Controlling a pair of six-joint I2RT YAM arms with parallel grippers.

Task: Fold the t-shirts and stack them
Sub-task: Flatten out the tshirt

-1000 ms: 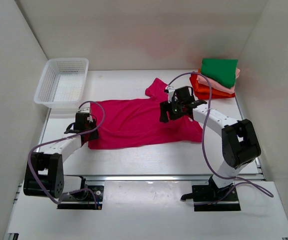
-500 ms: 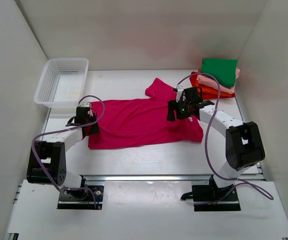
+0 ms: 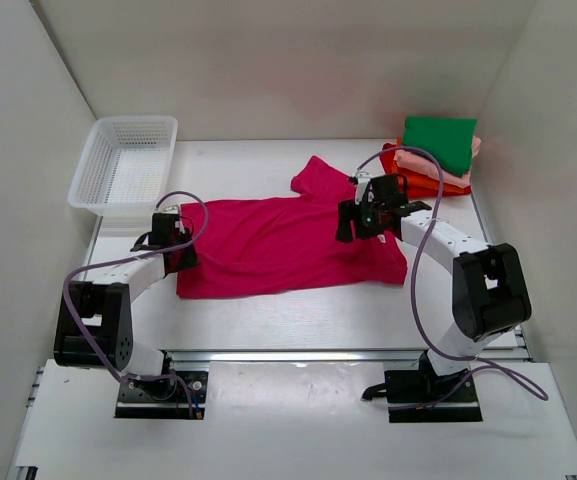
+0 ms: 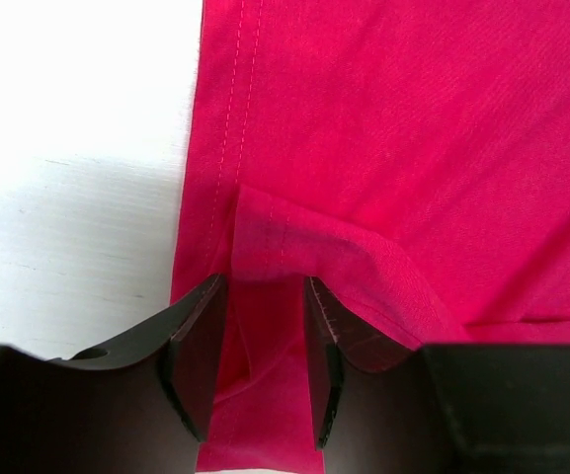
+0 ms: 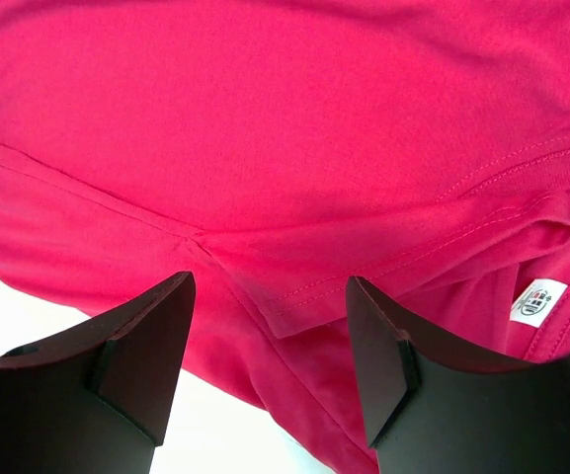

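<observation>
The magenta shirt (image 3: 268, 245) lies spread flat on the white table (image 3: 318, 310), its hem toward the left arm and its neck and one sleeve toward the right; it covers the middle of the table, reaching close to the basket (image 3: 136, 120) at the far left corner. The left claw (image 3: 171, 250) sits low over the hem edge; in its own camera the two fingers (image 4: 194, 360) stand partway apart, astride a small raised fold of the hem (the stitched edge runs up past them on the left), and the fold lies loose between them, so nothing is held. The right claw (image 3: 361, 215) hovers over the upper right part of the shirt, near the collar; its jaws stand wide apart with cloth below them and none between them; a seam and the white neck label (image 5: 534, 301) show under it. At the far right corner lies the stack of folded shirts, green (image 3: 440, 140) on top, then light pink (image 3: 474, 147), then orange (image 3: 423, 182); the red at the bottom is mostly hidden.
</observation>
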